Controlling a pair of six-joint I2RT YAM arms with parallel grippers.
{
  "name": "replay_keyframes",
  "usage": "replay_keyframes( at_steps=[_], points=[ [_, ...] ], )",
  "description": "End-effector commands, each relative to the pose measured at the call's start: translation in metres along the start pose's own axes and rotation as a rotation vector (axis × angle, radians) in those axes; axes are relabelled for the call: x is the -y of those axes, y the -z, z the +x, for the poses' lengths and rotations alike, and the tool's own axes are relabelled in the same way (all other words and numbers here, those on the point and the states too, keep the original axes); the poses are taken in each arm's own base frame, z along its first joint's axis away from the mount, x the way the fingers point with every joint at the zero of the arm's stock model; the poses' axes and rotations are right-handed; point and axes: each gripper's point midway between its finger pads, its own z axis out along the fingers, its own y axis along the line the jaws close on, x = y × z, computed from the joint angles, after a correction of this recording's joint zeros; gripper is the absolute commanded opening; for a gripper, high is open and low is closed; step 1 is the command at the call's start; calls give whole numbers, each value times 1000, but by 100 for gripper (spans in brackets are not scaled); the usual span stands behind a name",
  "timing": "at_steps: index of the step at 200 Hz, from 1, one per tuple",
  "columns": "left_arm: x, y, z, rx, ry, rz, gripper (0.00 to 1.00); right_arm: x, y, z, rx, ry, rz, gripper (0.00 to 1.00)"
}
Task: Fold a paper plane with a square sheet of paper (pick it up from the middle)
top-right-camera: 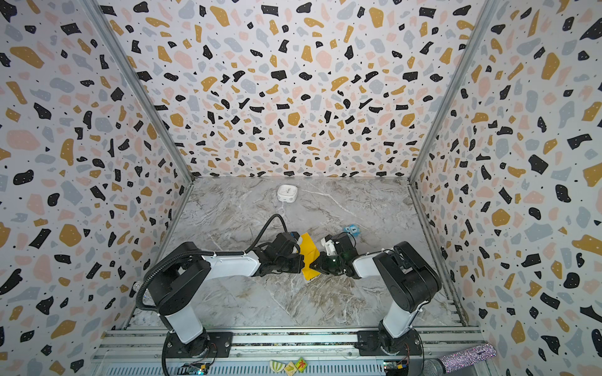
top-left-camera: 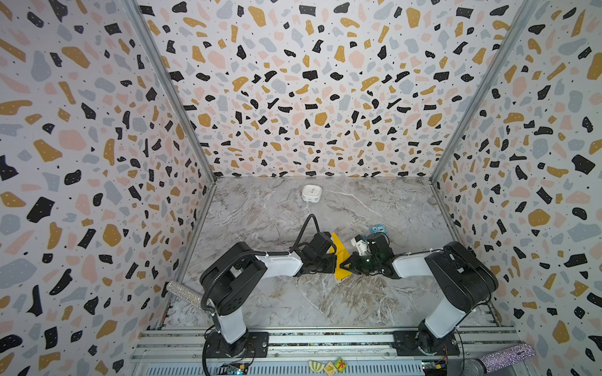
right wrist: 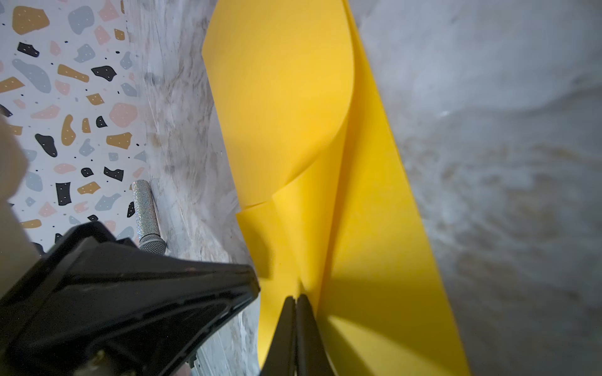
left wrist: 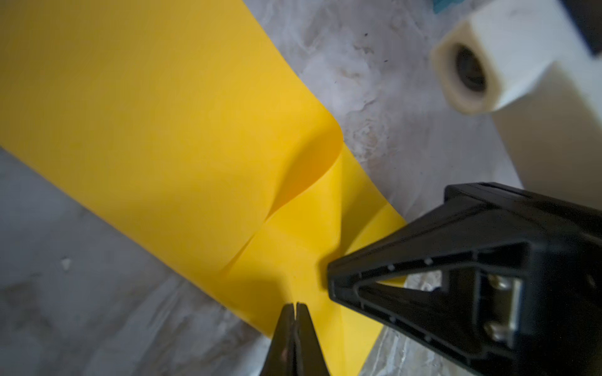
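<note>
While left jaws, right jaws each clench yellow sheet [top-left-camera: 339,249] ridge, bare table [top-left-camera: 293,293] lies around.

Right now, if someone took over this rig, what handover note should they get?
Left gripper: shut, pinching the square sheet of paper.
Right gripper: shut on the same sheet, its tips close to the left's.
Sheet: mid-table between the arms, raised along a ridge, one flap curled over.
Done: sheet picked up, first fold begun.
Left: crease it flat and make all later folds; no plane shape yet.
</note>
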Motion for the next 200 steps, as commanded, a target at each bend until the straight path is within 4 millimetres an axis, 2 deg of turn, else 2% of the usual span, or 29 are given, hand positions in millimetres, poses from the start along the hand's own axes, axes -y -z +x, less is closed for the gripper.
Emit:
replay_keyframes(
  at_steps=[1,43,87,127,182,200],
  points=[
    [-8,-1,-9,23,-22,-65,0,-2,3,8,-6,-36,1,6],
    [-28,-9,0,-10,-54,-150,0,-17,4,9,-22,-21,-60,7],
    [-31,-11,6,-41,-85,-164,0,-28,12,-19,22,104,-44,9],
    [-31,-10,4,-43,-98,-167,0,-11,8,-26,15,113,19,9],
    [-30,-10,2,-39,-100,-166,0,24,7,-20,17,62,123,8],
    [-20,-11,-4,-33,-103,-141,0,32,8,-16,18,51,151,8]
  ],
)
